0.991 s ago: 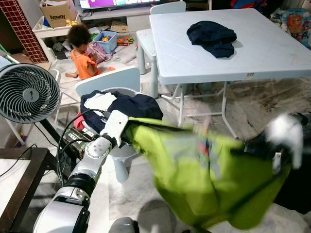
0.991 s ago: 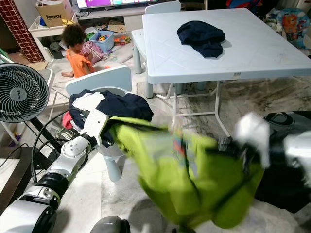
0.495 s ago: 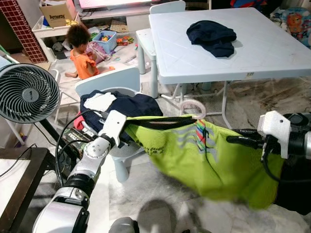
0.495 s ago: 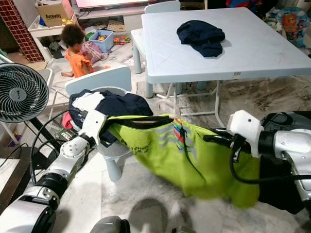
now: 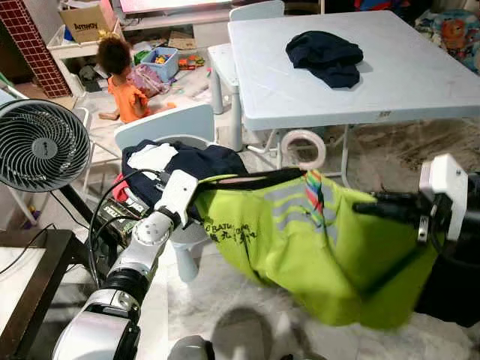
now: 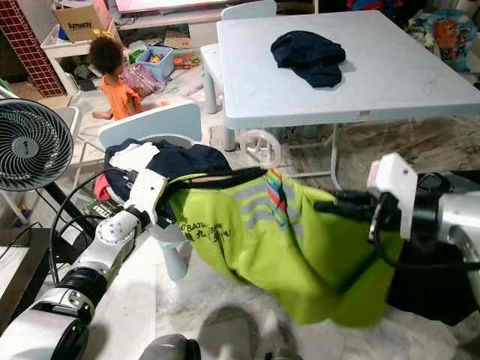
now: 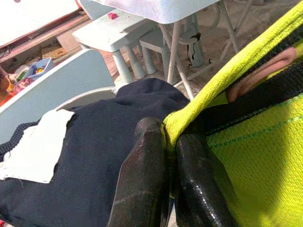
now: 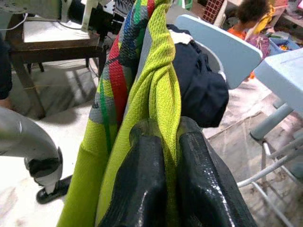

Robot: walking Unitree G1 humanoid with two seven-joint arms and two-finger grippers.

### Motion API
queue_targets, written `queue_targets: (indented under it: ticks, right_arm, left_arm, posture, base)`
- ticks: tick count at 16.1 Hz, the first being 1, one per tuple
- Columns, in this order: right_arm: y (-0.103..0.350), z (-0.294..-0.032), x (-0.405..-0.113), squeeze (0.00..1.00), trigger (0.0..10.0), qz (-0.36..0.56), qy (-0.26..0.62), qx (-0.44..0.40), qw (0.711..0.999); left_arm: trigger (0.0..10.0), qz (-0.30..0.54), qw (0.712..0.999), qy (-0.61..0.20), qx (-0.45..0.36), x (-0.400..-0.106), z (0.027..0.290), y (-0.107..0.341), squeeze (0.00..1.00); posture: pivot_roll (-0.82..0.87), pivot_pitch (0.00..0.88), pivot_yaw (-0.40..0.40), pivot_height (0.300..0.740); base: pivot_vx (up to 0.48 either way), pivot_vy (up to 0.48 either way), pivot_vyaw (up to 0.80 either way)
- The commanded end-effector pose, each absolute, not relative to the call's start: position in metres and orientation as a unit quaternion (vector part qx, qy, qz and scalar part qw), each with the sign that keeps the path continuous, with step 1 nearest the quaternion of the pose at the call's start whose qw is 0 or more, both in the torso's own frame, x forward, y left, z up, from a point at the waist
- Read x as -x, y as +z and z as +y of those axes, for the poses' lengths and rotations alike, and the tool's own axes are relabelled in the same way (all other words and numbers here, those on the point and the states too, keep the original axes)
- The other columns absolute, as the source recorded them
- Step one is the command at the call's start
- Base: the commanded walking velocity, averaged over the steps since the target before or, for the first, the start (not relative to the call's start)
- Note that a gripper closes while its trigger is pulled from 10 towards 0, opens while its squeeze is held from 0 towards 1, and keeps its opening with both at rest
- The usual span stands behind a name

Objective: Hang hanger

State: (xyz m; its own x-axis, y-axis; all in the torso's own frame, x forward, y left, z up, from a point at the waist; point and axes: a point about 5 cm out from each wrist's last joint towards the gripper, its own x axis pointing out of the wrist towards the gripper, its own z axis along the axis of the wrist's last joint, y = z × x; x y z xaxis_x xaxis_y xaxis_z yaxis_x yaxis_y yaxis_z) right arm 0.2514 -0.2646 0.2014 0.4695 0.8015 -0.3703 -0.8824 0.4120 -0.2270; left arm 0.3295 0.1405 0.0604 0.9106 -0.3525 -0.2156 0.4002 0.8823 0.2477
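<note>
In front of the white table [image 5: 420, 82], left gripper [image 7: 165, 161] and right gripper [image 8: 163, 156] each pinch the green shirt [image 5: 315, 255] tightly, on its hanger [image 5: 300, 146].

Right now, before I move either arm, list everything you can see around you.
Shirt: one, lime green, stretched between both claws.
Hanger: one, pale hook, above the shirt's collar.
Table: one, white, ahead.
Dark cloth: one, navy, on the table.
Chair: one, pale blue, ahead left, piled with navy clothes.
Fan: one, black, far left.
Person: one, orange top, sitting on the floor.
Box: one, cardboard, far left.
Left claw: shut on the shirt.
Right claw: shut on the shirt.
</note>
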Motion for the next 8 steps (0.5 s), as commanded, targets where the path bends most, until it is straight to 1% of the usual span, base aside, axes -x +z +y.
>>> queue_targets:
  ticks: [1,2,3,5,6,8]
  right_arm:
    - [0.220,-0.272,-0.254,0.00,10.0,0.062,0.482,0.223,0.845]
    - [0.215,-0.270,-0.254,0.00,10.0,0.068,0.483,0.231,0.842]
    - [0.215,-0.266,-0.255,0.00,10.0,0.057,0.483,0.214,0.847]
    - [0.221,-0.255,-0.253,0.00,10.0,0.030,0.500,0.156,0.851]
    - [0.223,-0.253,-0.251,0.00,10.0,0.023,0.512,0.133,0.848]
    - [0.228,-0.260,-0.247,0.00,10.0,0.020,0.521,0.103,0.847]
  left_arm:
    - [10.0,0.121,0.969,-0.158,-0.149,-0.325,0.157,0.049,0.00]
    - [10.0,0.121,0.969,-0.159,-0.148,-0.325,0.156,0.049,0.00]
    - [10.0,0.124,0.969,-0.158,-0.142,-0.325,0.156,0.049,0.00]
    - [10.0,0.133,0.970,-0.156,-0.132,-0.325,0.156,0.047,0.00]
    - [10.0,0.138,0.969,-0.155,-0.133,-0.325,0.157,0.046,0.00]
    - [10.0,0.141,0.970,-0.151,-0.132,-0.325,0.159,0.046,0.00]
  posture:
    - [-0.10,0.000,0.049,0.740]
    - [-0.10,0.000,0.048,0.740]
    - [-0.10,0.000,0.048,0.740]
    - [-0.10,0.000,0.048,0.740]
    - [-0.10,0.000,0.048,0.740]
    - [-0.09,0.000,0.047,0.740]
  base:
    - [0.000,0.000,0.00]
    - [0.000,0.000,0.00]
    - [0.000,0.000,0.00]
    - [0.000,0.000,0.00]
    - [0.000,0.000,0.00]
    - [0.000,0.000,0.00]
